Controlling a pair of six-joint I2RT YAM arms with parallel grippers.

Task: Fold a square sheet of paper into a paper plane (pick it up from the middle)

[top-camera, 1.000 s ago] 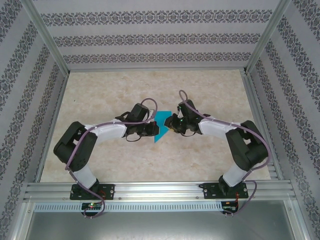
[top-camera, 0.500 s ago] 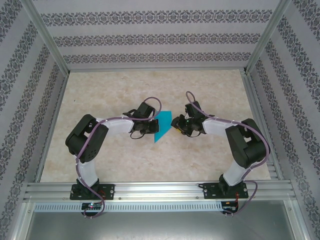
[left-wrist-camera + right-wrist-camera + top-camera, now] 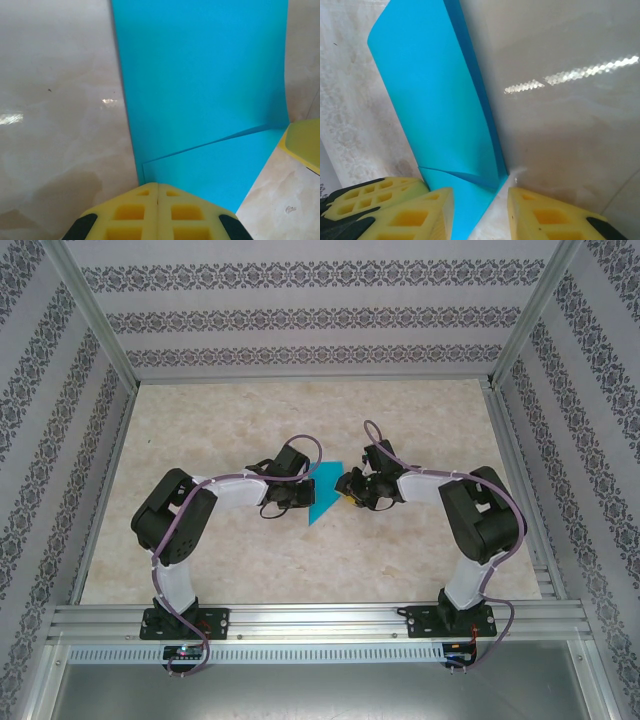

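The square sheet of paper (image 3: 324,497) is bright teal, partly folded, with a creased flap across its lower part (image 3: 200,90). It lies mostly flat on the table (image 3: 435,100). My left gripper (image 3: 306,492) is shut on the sheet's near edge, its yellow pads pressed together (image 3: 158,186). My right gripper (image 3: 347,487) is open at the sheet's right side (image 3: 480,212). The sheet's lower corner lies between its two fingers, close to the left one. One right fingertip (image 3: 305,142) shows beside the paper in the left wrist view.
The beige marbled table (image 3: 250,420) is walled by patterned panels (image 3: 60,440) on three sides. An aluminium rail (image 3: 320,620) runs along the near edge by the arm bases. Both arms meet at the table's middle.
The left arm drew its elbow in a second ago and has held still since. The right gripper backed off to the right, then came back left up to the paper's edge.
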